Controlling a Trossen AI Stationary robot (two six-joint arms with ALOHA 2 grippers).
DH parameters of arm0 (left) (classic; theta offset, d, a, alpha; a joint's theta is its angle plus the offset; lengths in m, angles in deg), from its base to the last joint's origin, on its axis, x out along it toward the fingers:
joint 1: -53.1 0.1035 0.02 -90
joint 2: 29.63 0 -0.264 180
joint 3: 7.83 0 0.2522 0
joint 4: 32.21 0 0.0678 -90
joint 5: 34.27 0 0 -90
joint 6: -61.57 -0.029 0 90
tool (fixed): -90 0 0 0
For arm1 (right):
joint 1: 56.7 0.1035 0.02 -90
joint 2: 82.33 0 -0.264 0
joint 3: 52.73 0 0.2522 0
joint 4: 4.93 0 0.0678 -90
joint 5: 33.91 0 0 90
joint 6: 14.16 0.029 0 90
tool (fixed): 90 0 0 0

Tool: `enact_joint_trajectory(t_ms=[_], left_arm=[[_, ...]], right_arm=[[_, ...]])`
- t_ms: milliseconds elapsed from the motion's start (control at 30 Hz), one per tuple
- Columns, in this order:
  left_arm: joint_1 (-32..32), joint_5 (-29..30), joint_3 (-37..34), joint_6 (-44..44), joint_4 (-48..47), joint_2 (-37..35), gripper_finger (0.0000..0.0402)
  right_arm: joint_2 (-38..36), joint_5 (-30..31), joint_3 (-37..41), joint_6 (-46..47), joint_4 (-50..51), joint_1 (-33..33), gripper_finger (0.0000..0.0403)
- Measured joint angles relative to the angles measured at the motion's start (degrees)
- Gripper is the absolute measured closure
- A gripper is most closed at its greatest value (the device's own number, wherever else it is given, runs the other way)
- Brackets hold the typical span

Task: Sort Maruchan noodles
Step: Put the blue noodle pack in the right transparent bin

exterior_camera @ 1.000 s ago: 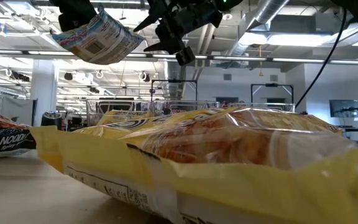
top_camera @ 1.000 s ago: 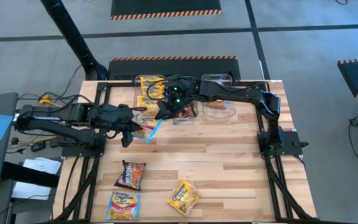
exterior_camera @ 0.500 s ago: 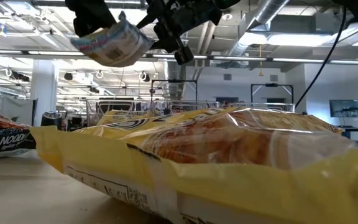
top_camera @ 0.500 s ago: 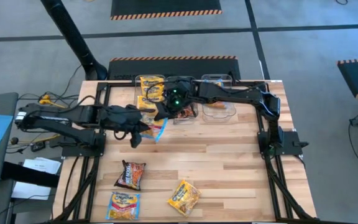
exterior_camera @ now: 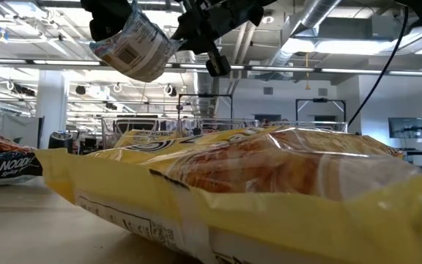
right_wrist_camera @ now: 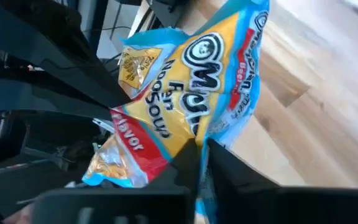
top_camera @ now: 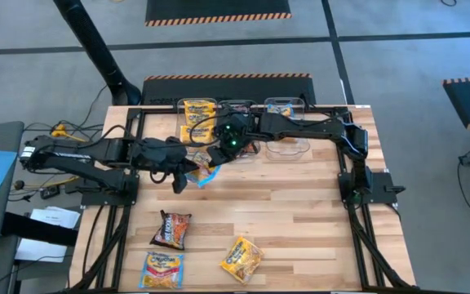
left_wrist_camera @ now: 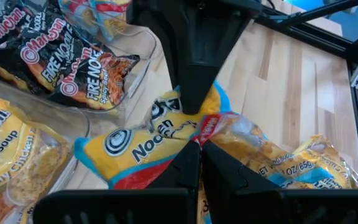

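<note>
Since a second ago my right gripper (top_camera: 215, 157) has closed its fingers from about half open onto the blue-and-orange Maruchan packet (top_camera: 206, 171), which the left gripper (top_camera: 188, 167) has carried up toward the bins. Both grippers now pinch the same packet, held in the air just in front of the clear bins (top_camera: 288, 147) at the far side of the table (top_camera: 300, 220). From my left wrist camera, the left fingers are clamped tight on the packet's near edge (left_wrist_camera: 166, 143), with the right gripper's fingers pressed on its far edge. From the right wrist camera, the right fingers meet on the crinkled wrapper (right_wrist_camera: 185, 118). From table height, the packet (exterior_camera: 134, 48) hangs high beneath both grippers.

Elsewhere: yellow packets (top_camera: 196, 114) lie in the leftmost bin and maroon fire-noodle packets (left_wrist_camera: 73, 62) in the middle one. On the near table lie a maroon packet (top_camera: 171, 229), a yellow packet (top_camera: 241, 259) and another blue-and-orange packet (top_camera: 161, 269).
</note>
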Motion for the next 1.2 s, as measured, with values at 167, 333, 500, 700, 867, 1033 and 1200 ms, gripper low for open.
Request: enact_joint_trajectory(t_ms=[167, 333, 500, 700, 867, 1033, 1200], left_arm=[[0.05, 0.39, 0.00, 0.78, 0.01, 0.02, 0.0402], [1.16, -2.72, 0.00, 3.17, 0.02, 0.02, 0.0400], [3.40, -10.49, 0.00, 3.03, 0.11, 0.02, 0.0373], [5.07, -14.37, 0.00, 1.95, 0.12, 0.02, 0.0314], [6.35, -17.89, 0.00, 3.61, -0.42, 0.02, 0.0285], [7.66, -23.87, -0.02, 5.05, -0.01, -1.41, 0.0285], [8.29, -22.70, -0.02, 5.13, 0.00, -4.14, 0.0289]], right_arm=[[0.00, 0.55, -0.02, -2.50, 0.06, 0.06, 0.0392], [0.00, 0.57, -0.02, -3.57, 0.09, 0.07, 0.0397], [0.00, 0.64, -0.02, -4.14, 0.07, 0.07, 0.0398], [0.00, 0.70, -0.02, -5.21, 0.13, 0.07, 0.0398], [-0.34, 0.68, -0.04, -6.81, 0.59, -0.35, 0.0398], [-2.30, 1.20, -0.18, -11.40, 6.10, -1.35, 0.0398], [-4.74, 4.39, -0.14, -16.15, 12.46, -2.52, 0.0398]])
